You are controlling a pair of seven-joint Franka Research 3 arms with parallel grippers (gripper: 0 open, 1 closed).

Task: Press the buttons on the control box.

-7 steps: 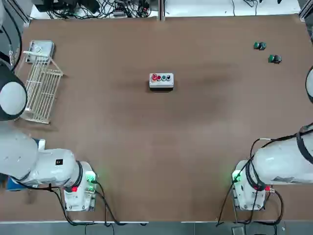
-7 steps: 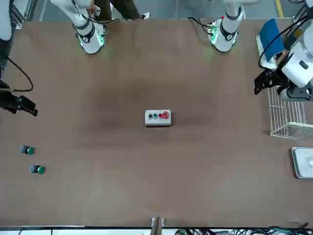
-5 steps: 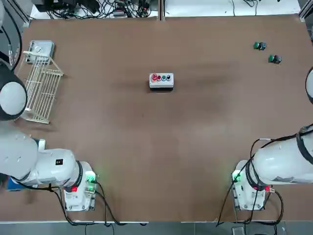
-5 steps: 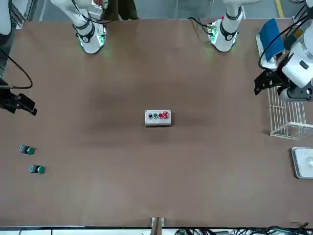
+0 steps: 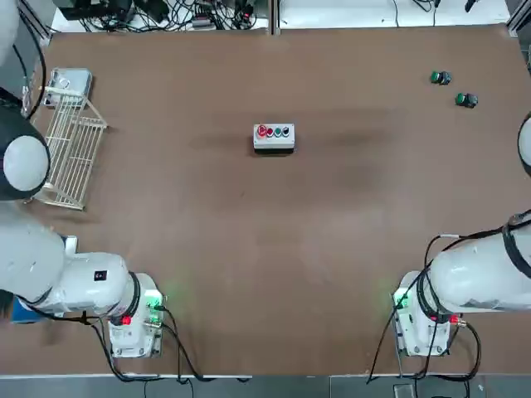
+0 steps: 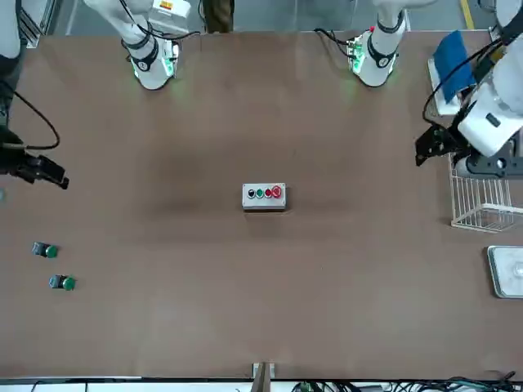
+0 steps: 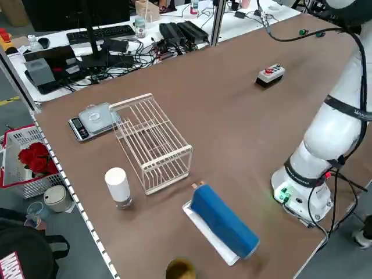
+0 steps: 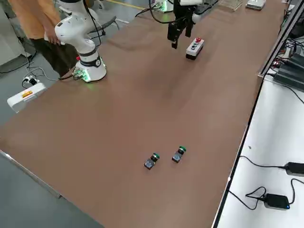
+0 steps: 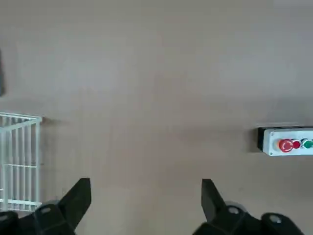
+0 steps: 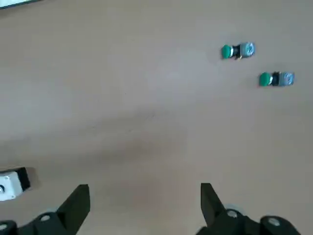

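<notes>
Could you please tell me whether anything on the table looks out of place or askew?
Mildly, yes: two loose green-and-black knobs lie on their sides at the table's far right, away from the control box, perhaps stray parts. The white wire rack sits slightly askew at far left.

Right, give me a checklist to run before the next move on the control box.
Control box upright, buttons facing up: ok
Left gripper open and holding nothing: ok
Right gripper open and holding nothing: ok
Left gripper over the buttons: not ok, it hangs off to the box's left
Loose knobs away from the box: ok
Box fixed to the table: cannot tell
</notes>
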